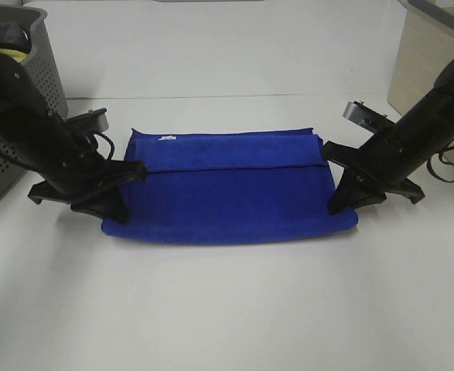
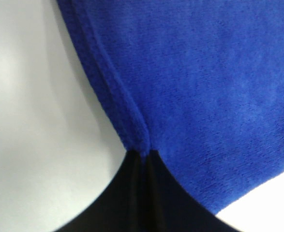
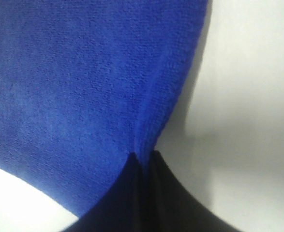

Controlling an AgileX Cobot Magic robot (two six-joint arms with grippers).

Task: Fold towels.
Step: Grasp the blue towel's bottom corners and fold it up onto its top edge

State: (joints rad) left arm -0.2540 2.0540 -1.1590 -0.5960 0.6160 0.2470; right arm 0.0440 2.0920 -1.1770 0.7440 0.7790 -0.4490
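White tabletop point(image 1: 227, 325) fills the bottom of the frame in the high view. Above it, centre frame, the blue towel point(image 1: 227, 197) is being lifted by its near edge. It's a wide rectangle, folded, with an upper band layered over the lower part and a seam line running left to right across it. Small white tag point(image 1: 167, 138) at the towel's upper left corner.

Left gripper point(image 1: 138, 171) sits at the towel's near left corner, below the end of that seam line. My left wrist view shows its jaws clenched together on the stitched hem point(image 2: 108, 87), cloth pinched right at the tips. Right gripper point(image 1: 327, 151) is at the towel's near right corner, well below the upper band. My right wrist view shows the same — jaws closed tight on a ridge of the blue edge. So both are grasping the towel, whose near edge is held up off the tabletop.

Grey perforated basket point(image 1: 41, 85) at the upper left of the frame, behind the left arm point(image 1: 25, 116) — something yellow-green at its rim, too small to make out. Beige box point(image 1: 420, 62) at upper right, behind the right arm point(image 1: 435, 108).
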